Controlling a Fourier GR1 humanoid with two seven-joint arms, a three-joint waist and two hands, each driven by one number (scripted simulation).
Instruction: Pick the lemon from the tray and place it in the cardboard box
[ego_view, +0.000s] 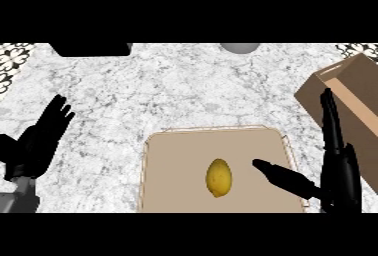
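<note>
Your oval yellow lemon (219, 177) lies alone in the flat tan tray (173, 170); the cardboard box (347, 95) looks empty, perhaps. Right hand (325, 170) spread wide beside it, left hand (37, 142) open, both holding nothing.

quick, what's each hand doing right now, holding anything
Left hand: open, resting at the view's left edge, holding nothing.
Right hand: open, thumb toward the lemon on the tray, not touching it.
</note>
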